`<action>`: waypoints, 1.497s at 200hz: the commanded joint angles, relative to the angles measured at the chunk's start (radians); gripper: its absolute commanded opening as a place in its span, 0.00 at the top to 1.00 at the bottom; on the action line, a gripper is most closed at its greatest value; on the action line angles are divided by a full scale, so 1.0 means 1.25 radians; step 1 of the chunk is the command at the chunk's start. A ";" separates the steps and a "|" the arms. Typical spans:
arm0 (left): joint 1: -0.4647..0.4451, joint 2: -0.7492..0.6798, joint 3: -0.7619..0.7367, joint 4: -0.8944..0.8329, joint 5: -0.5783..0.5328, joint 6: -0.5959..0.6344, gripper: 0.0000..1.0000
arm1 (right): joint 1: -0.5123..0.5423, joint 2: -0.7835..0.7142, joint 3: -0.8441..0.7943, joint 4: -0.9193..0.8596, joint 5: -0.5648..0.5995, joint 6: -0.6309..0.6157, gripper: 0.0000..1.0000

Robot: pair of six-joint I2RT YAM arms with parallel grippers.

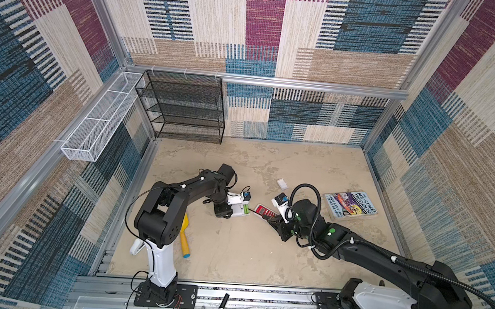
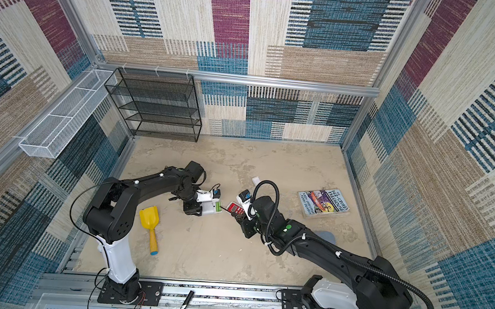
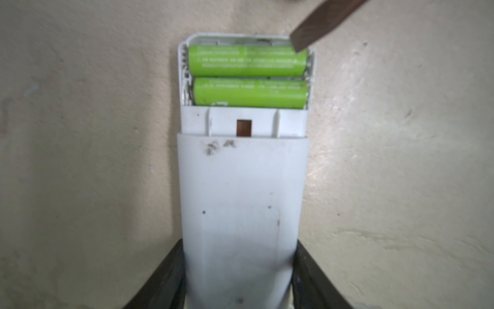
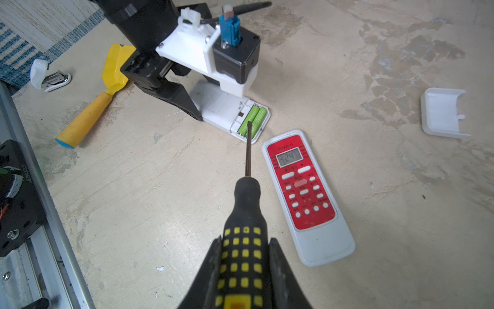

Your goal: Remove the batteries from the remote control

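The white remote control (image 3: 240, 200) lies face down with its battery bay uncovered. Two green batteries (image 3: 247, 61) sit side by side inside it. My left gripper (image 3: 240, 273) is shut on the remote's body, one black finger pressed against each side. My right gripper (image 4: 245, 239) is shut on the black-and-yellow handle of a screwdriver (image 4: 247, 192). The flat tip of the screwdriver (image 3: 320, 21) rests at one end of the outer battery, by the bay's corner. In both top views the two grippers meet mid-table, left gripper (image 1: 230, 212) and right gripper (image 1: 274, 220).
A red-faced remote (image 4: 302, 187) lies just beside the screwdriver shaft. The white battery cover (image 4: 442, 112) lies apart, farther back. A yellow toy shovel (image 2: 150, 220) and a stapler (image 4: 48, 76) lie on the left. A book (image 1: 350, 205) lies at the right, and a black mesh shelf (image 1: 183, 106) stands at the back.
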 commanded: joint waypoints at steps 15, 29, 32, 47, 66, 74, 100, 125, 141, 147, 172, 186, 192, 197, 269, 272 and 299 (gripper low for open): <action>0.001 0.012 -0.016 -0.045 -0.010 -0.021 0.45 | 0.006 0.015 0.003 0.031 -0.006 0.021 1.00; 0.001 0.012 -0.016 -0.044 -0.012 -0.021 0.45 | 0.009 0.021 0.005 0.030 -0.010 0.022 1.00; 0.001 0.012 -0.015 -0.045 -0.012 -0.021 0.45 | 0.010 0.022 0.005 0.030 -0.010 0.022 1.00; 0.001 0.013 -0.013 -0.045 -0.011 -0.020 0.45 | 0.013 0.021 0.007 0.029 -0.012 0.021 1.00; 0.001 0.014 -0.011 -0.045 -0.012 -0.021 0.45 | 0.013 0.020 0.011 0.022 -0.011 0.020 1.00; 0.001 0.014 -0.011 -0.045 -0.012 -0.021 0.45 | 0.014 0.020 0.013 0.019 -0.010 0.020 1.00; 0.001 0.015 -0.009 -0.046 -0.012 -0.021 0.45 | 0.016 0.017 0.013 0.015 -0.021 0.015 1.00; 0.001 0.017 -0.007 -0.048 -0.015 -0.021 0.45 | 0.016 0.014 0.015 0.012 -0.030 0.019 1.00; 0.001 0.017 -0.007 -0.049 -0.016 -0.020 0.45 | 0.018 0.016 0.013 0.002 -0.029 0.021 1.00; 0.001 0.017 -0.008 -0.050 -0.016 -0.020 0.45 | 0.018 0.016 0.011 0.002 -0.023 0.022 1.00; 0.001 0.016 -0.009 -0.051 -0.016 -0.020 0.45 | 0.018 0.022 0.007 0.006 -0.013 0.024 1.00; 0.001 0.017 -0.008 -0.051 -0.016 -0.020 0.45 | 0.018 0.025 0.005 0.008 -0.010 0.027 1.00; 0.001 0.018 -0.008 -0.050 -0.016 -0.020 0.45 | 0.018 0.025 0.005 0.008 -0.005 0.029 1.00; 0.001 0.018 -0.009 -0.051 -0.016 -0.020 0.45 | 0.018 0.024 0.002 0.010 -0.004 0.029 1.00; 0.001 0.018 -0.004 -0.058 -0.011 -0.018 0.45 | 0.018 0.042 0.001 0.011 0.010 0.029 1.00; 0.001 0.018 -0.003 -0.058 -0.010 -0.018 0.45 | 0.018 0.043 0.002 0.012 0.011 0.031 1.00; 0.000 0.023 0.002 -0.064 -0.001 -0.020 0.46 | 0.022 0.043 -0.005 0.020 0.036 0.044 1.00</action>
